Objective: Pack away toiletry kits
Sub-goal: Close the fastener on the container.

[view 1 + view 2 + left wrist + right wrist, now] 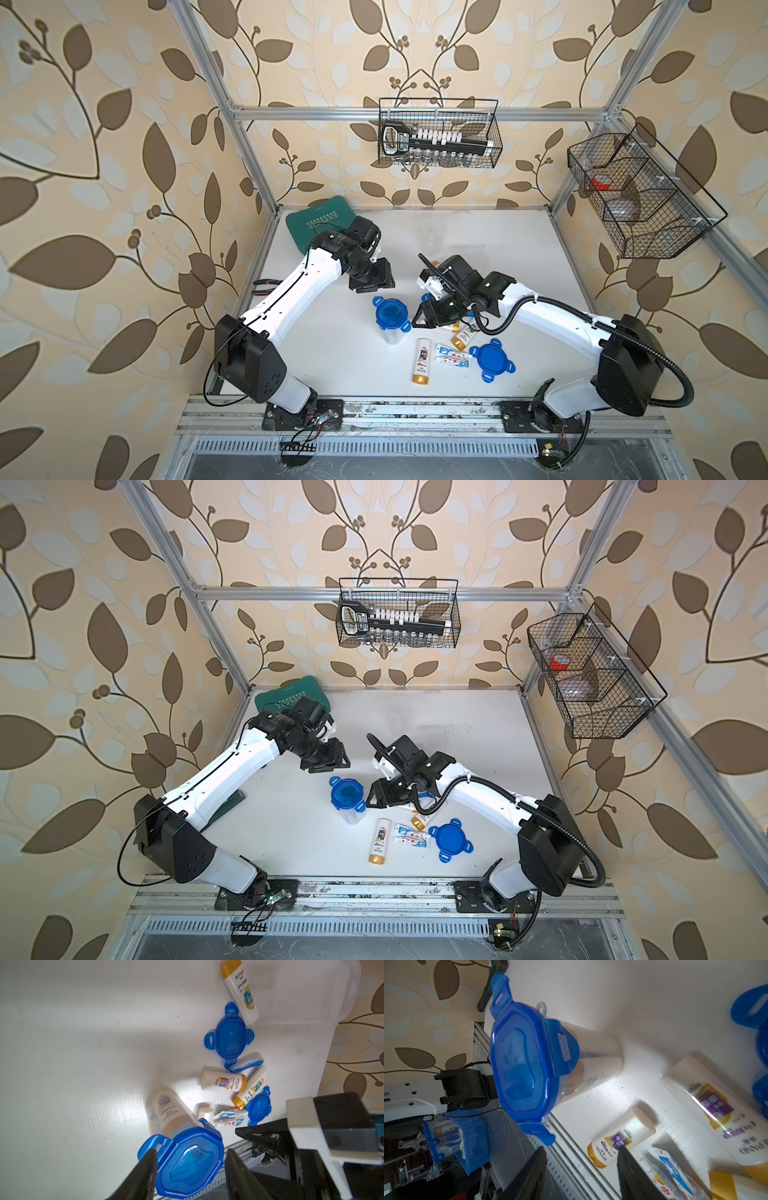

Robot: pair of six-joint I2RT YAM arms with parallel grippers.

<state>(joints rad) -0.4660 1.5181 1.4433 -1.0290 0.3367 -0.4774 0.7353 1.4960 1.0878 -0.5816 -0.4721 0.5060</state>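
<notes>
Both left gripper (190, 1150) and right gripper (581, 1147) were held empty, jaws apart, flanking the upright clear plastic jar with blue four-tab lid (390, 318) mid-table; its seemingly raised tabs (377, 300) were best pressed down singly.

Back right of the bench (490, 241) wide open, lidded jar (390, 316) upright mid-bench, bottles (422, 359) and tubes (453, 362) littering the front, green case (320, 220) filling back-left corner.
</notes>
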